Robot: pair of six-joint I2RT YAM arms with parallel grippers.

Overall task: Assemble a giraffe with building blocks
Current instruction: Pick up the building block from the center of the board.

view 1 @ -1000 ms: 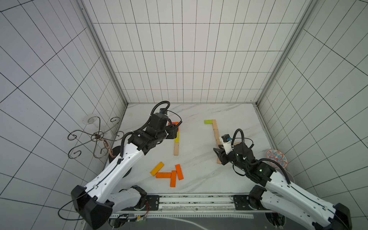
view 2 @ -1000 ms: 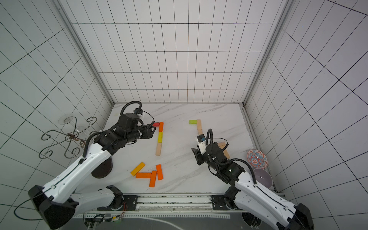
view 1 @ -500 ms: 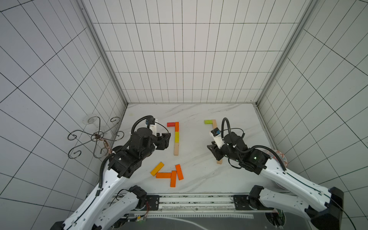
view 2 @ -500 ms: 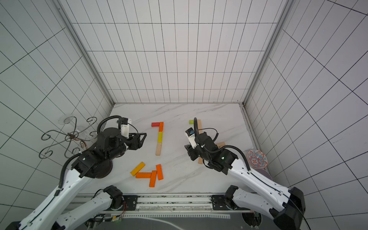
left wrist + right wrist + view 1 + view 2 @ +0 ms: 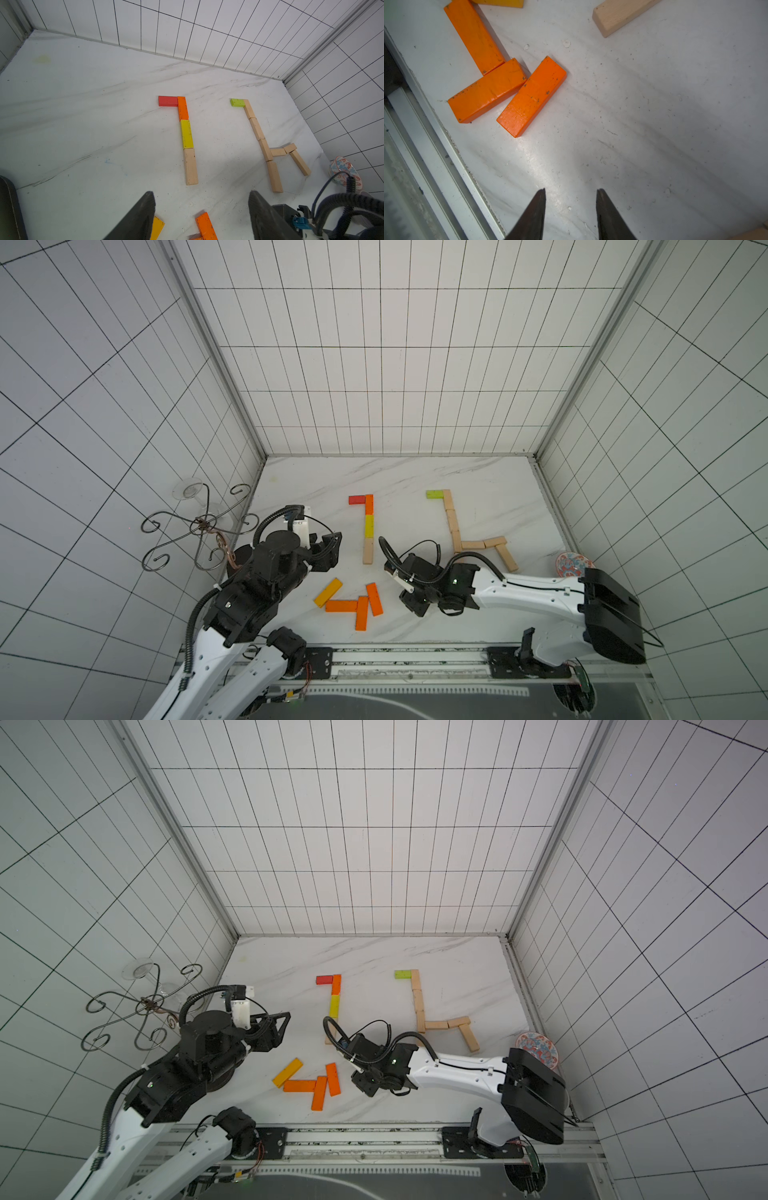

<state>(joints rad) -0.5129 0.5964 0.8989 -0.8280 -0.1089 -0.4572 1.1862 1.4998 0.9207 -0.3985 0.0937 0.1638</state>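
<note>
Marble table point(image 5: 316, 489), white with grey veins, tiled walls on three sides. Biggest figure on it is a wooden giraffe point(image 5: 452, 517) lying flat on the robot's right half, with a green head and a plain neck, body and legs; it reads as the pattern to copy. Beside it, toward the centre, is a coloured column point(image 5: 368, 526): red head block, then orange, yellow and plain wood end to end, running from the back toward the rail. Neck only, no body or legs, so the build looks under half done. Near the rail, short of the column's foot, a heap of loose blocks point(image 5: 343, 606): three orange ones touching, and a yellow block point(image 5: 328, 592) on the left-arm side. The orange block point(image 5: 374, 599) on the heap's right edge is the likely next pick; its long axis runs roughly rail-to-back, slightly slanted. The right gripper point(image 5: 409, 605) sits low just beside it, on its right. In the right wrist view the same orange block point(image 5: 532, 96) lies ahead of the fingertips and off to one side, slanted across the jaw line. Jaws are parted a little, with nothing between them. The pick probably needs a shift toward the left arm and a wrist turn, so the jaws span the narrow width. The left gripper point(image 5: 202, 193) is spread wide and empty, farther back beside the column's foot. It seems nearer the yellow block than the orange one.
</note>
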